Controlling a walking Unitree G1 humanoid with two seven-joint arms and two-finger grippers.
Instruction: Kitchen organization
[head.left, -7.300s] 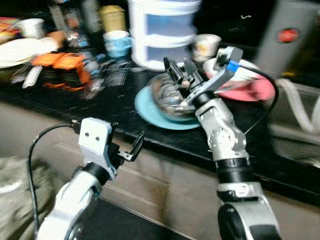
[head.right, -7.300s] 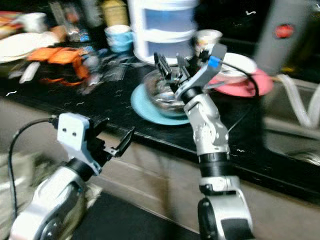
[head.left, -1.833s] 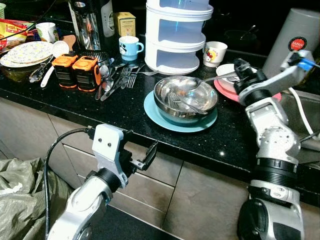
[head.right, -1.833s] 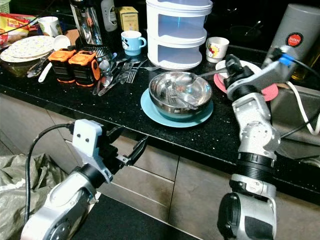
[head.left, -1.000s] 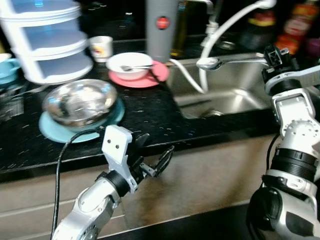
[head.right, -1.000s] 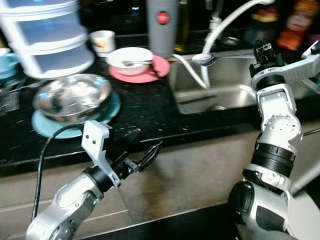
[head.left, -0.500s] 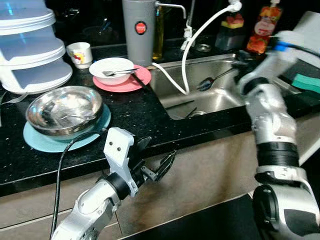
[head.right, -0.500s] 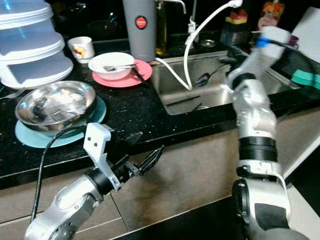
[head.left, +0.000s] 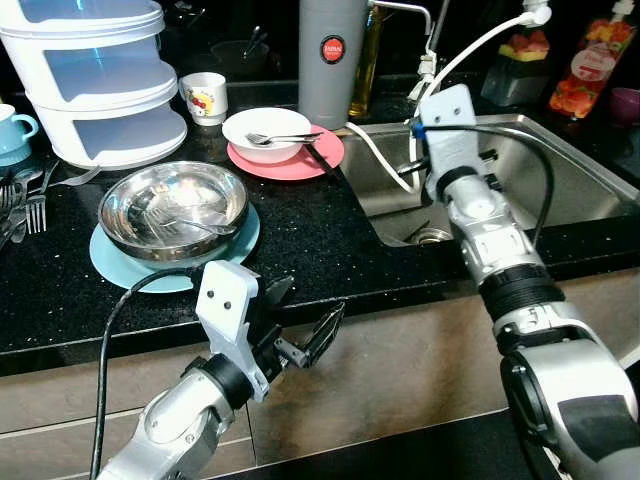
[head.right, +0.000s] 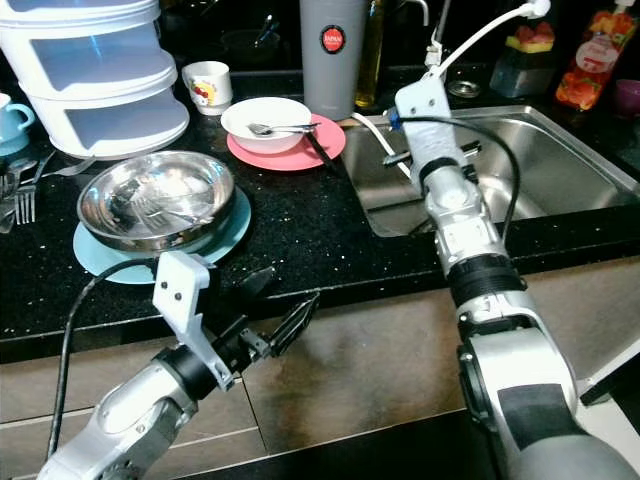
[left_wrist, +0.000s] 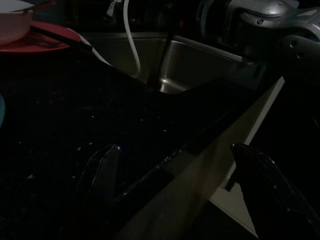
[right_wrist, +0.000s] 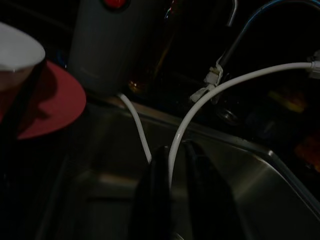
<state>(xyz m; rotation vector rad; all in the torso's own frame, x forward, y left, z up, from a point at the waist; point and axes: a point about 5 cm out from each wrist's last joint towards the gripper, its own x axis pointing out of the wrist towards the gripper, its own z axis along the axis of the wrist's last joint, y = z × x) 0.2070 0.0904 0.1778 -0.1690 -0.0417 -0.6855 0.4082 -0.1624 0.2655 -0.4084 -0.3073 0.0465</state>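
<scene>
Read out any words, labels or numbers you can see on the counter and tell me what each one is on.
Red round label on the grey flask: white lettering, too small to read.
Printed picture on the small white cup: a coloured design, no readable words.
Label on the red bottle behind the sink: fruit pictures, text too blurred to read.
No other text can be made out.

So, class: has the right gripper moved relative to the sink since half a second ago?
Yes. The right gripper, earlier raised over the middle of the sink, has moved left, above the sink's left part beside the white hose.
</scene>
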